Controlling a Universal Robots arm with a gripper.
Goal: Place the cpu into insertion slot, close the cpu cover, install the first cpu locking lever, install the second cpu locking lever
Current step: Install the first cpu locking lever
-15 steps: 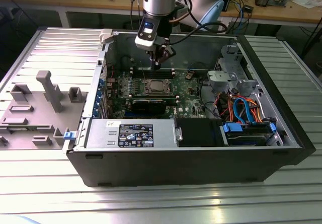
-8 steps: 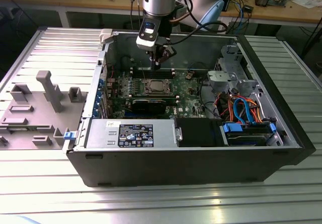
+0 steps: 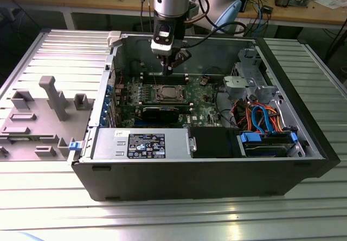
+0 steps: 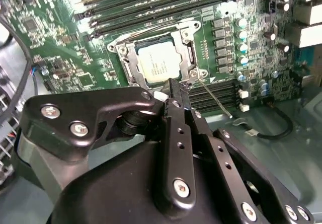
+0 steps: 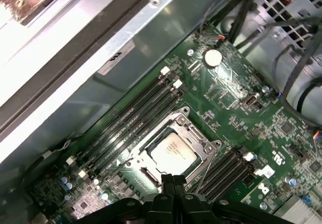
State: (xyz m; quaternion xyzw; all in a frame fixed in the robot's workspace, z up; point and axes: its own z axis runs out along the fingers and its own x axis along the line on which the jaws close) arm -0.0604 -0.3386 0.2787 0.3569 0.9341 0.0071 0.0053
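The open black computer case (image 3: 190,170) lies in the middle of the ribbed metal desk (image 3: 162,219), its walls boxing in the green board. One cpu (image 4: 158,63), flat and square with a dull silver top, sits in the insertion slot (image 4: 187,28). The thin steel cpu cover (image 4: 130,63) lies flat around it. Two banks of long black memory slots (image 5: 126,121) hem in the socket on opposite sides. One thin wire lever (image 4: 214,97) slants off a socket corner. The black claw (image 4: 175,85) hangs just at the cover's edge, tips together and gripping nothing.
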